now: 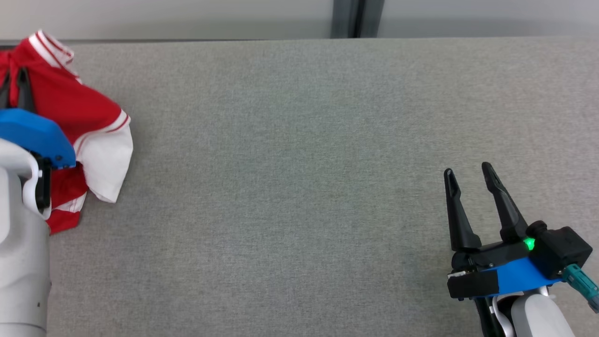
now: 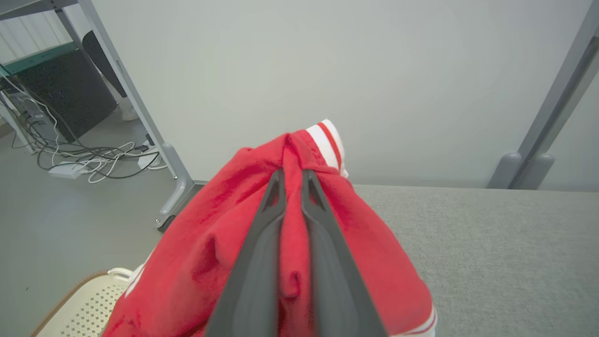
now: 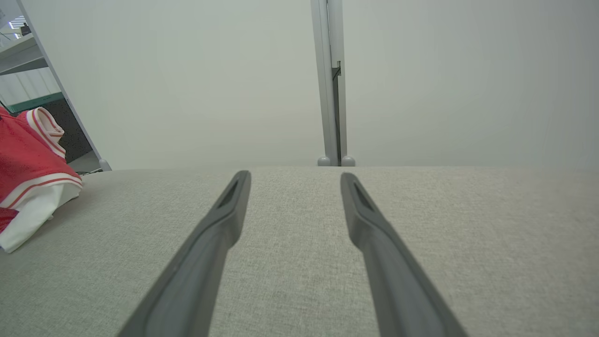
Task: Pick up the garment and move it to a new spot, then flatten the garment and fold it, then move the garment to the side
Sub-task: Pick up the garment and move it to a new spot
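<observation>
L gripper (image 2: 294,177) pinches garment (image 2: 374,248), R gripper (image 1: 468,171) agape.

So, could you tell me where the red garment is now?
Head view: the red garment is bunched at the left edge of the grey table, pinched in the left gripper.

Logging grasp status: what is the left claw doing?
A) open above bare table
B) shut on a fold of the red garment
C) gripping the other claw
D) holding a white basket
B: the left wrist view shows the left claw pinched shut on a raised ridge of the red garment.
</observation>
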